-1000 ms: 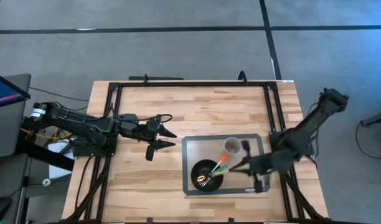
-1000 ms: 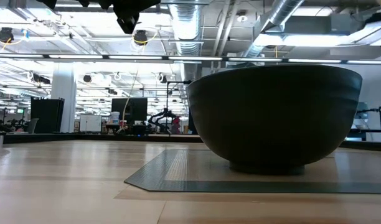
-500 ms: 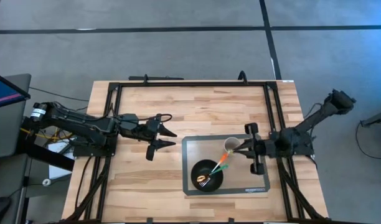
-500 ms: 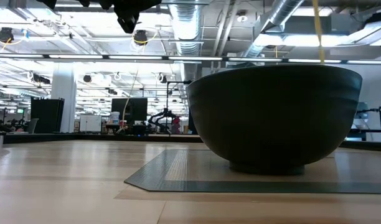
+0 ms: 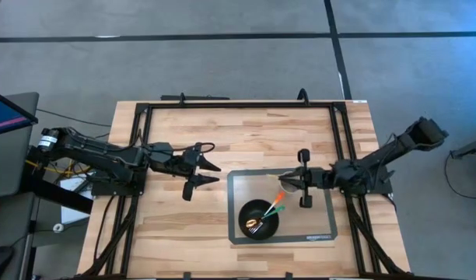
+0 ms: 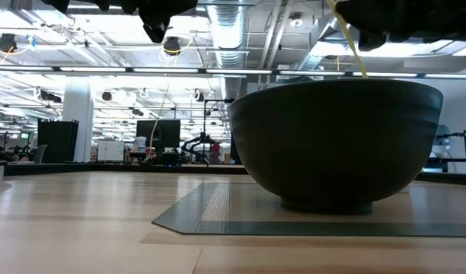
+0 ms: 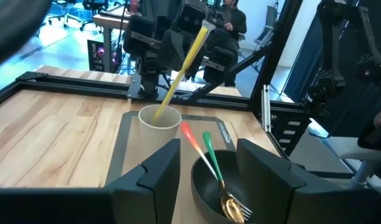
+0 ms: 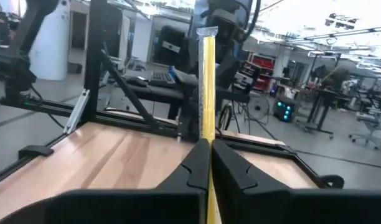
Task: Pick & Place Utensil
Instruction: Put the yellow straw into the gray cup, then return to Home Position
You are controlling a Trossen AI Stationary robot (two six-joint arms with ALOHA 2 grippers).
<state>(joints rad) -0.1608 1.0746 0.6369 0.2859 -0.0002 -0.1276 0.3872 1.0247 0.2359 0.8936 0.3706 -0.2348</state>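
A yellow-handled utensil [image 7: 181, 68] stands tilted, its lower end inside the cream cup [image 7: 159, 126] on the grey mat [image 5: 320, 225]. My right gripper [image 5: 287, 180] hovers over the cup, which it hides in the high view, and is shut on the utensil's upper part. A black bowl [image 5: 258, 218] sits near the cup and holds a red-handled [image 7: 193, 146] and a green-handled [image 7: 210, 155] utensil with gold heads. My left gripper [image 5: 209, 173] waits open to the left of the mat. My right gripper pinches the yellow handle [image 8: 207, 118] between its two fingers [image 8: 195, 163], which lie across it. The handle's top end [image 8: 207, 34] sticks out beyond the fingertips. The utensil hangs tilted, with its lower end [image 7: 157, 115] inside the cup.
A black frame rail [image 5: 238, 106] runs around the wooden table [image 5: 246, 136]. In the low view the bowl [image 6: 339, 144] fills the foreground. Bare wood lies left of and beyond the mat.
My right gripper has carried the yellow utensil from beside the bowl toward the far edge, over the cup. The utensil's lower end now sits in the cup. My left arm has kept still.
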